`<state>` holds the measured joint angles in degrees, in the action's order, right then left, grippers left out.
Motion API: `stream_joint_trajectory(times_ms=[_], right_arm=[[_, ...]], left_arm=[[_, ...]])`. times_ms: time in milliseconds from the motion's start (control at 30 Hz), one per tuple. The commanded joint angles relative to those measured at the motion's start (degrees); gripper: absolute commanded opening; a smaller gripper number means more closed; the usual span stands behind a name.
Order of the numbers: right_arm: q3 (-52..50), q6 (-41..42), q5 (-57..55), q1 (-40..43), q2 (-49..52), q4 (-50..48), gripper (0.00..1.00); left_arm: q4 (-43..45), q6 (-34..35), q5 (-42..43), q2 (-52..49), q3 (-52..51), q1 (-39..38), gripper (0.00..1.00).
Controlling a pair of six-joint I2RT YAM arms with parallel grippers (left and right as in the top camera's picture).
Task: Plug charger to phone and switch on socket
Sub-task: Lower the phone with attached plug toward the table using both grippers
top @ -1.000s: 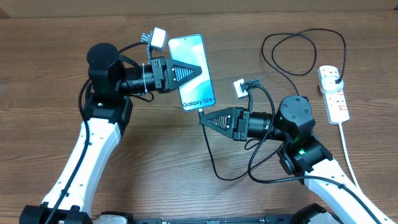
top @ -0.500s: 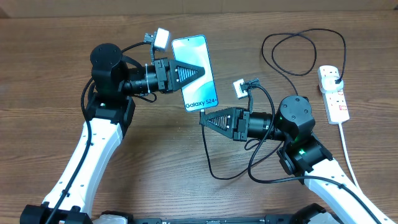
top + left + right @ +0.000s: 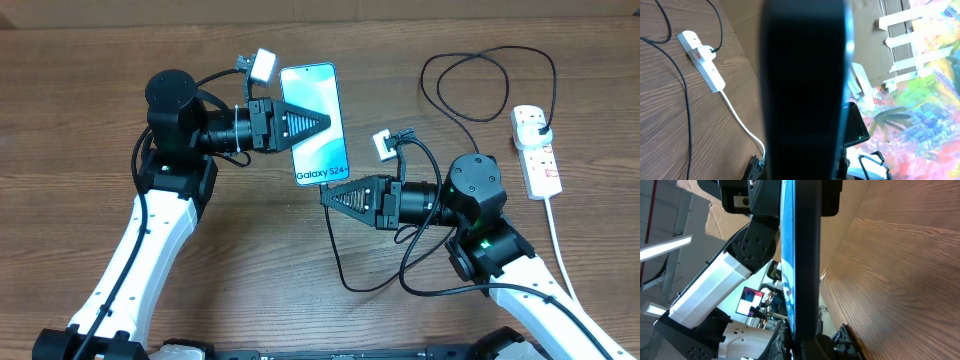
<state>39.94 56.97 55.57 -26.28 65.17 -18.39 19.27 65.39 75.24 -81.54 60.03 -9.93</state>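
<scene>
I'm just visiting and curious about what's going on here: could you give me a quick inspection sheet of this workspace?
Surface: brown wooden table.
Job's things: phone, blue screen up, held in left claw; charger tip at its lower edge, in right claw; socket at far right.
Clutter: nothing seen.
Claws: both shut, left on phone, right on charger.
Cables: black charger loops across to the socket; white cord trails toward the near edge.
Surroundings: cardboard, colourful painting.
</scene>
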Motion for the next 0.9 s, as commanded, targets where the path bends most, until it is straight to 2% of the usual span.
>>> stream_joint_trajectory(times_ms=[0,333,667,867], right_arm=[[0.5,0.0,-6.1,1.4,0.0,-0.8,0.04],[0.5,0.0,-7.1,1.4,0.0,-0.9,0.04],[0.5,0.0,-9.2,1.4,0.0,-0.9,0.04],[0.5,0.0,-9.3,1.4,0.0,-0.8,0.04]], left_arm=[[0.1,-1.1,8.2,1.2,0.8,-1.7,0.04],[-0.1,-2.1,8.7,1.2,0.8,-1.7,0.04],[-11.7,-10.0,8.1,1.2,0.8,-1.8,0.04],[-12.2,-10.1,8.0,1.2,0.8,-1.8,0.04]])
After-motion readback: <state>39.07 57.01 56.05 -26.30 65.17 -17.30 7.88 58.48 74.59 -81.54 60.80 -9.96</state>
